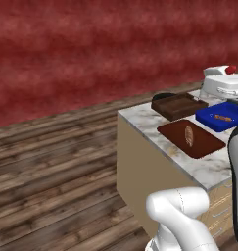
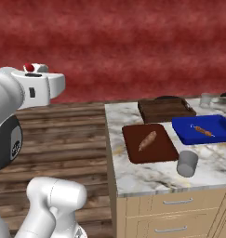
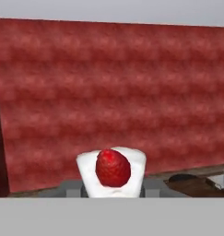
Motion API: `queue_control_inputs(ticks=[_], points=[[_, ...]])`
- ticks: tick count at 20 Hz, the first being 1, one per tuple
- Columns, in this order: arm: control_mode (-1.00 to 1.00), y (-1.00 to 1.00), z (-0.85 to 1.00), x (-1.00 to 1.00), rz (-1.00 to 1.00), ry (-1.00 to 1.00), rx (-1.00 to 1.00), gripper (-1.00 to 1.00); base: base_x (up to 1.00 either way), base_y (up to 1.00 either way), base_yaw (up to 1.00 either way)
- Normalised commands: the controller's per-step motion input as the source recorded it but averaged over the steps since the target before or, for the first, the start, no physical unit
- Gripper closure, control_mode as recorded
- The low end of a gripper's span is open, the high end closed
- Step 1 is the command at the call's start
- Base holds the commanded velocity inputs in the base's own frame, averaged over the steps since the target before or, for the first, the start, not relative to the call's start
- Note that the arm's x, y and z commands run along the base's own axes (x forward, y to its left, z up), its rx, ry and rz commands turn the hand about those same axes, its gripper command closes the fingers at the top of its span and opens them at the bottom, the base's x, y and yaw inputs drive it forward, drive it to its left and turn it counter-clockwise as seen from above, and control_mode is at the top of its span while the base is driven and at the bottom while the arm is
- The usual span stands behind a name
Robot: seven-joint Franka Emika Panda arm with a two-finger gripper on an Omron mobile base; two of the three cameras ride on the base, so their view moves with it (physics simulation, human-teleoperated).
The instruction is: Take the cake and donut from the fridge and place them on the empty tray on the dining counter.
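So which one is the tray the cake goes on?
Look at the marbled dining counter. The tray sits at its far edge, behind the flat brown board with bread on it. It is dark wood with a raised rim, unlike the blue dish beside it.

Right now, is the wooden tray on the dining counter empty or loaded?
Empty. The tray shows only its bare brown floor inside the rim in both base views. The cake sits in the gripper, away from the counter.
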Motion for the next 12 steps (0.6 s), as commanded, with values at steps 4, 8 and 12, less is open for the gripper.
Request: queue_control_inputs(ticks=[4, 8, 12], points=[[1.0, 0.0, 0.0, 0.0, 0.0, 0.0, 0.0, 1.0, 0.37, 1.0, -0.62], [1.0, 0.0, 0.0, 0.0, 0.0, 0.0, 0.0, 1.0, 0.79, 0.97, -0.62], [1.0, 0.0, 0.0, 0.0, 0.0, 0.0, 0.0, 1.0, 0.98, 0.98, -0.6]])
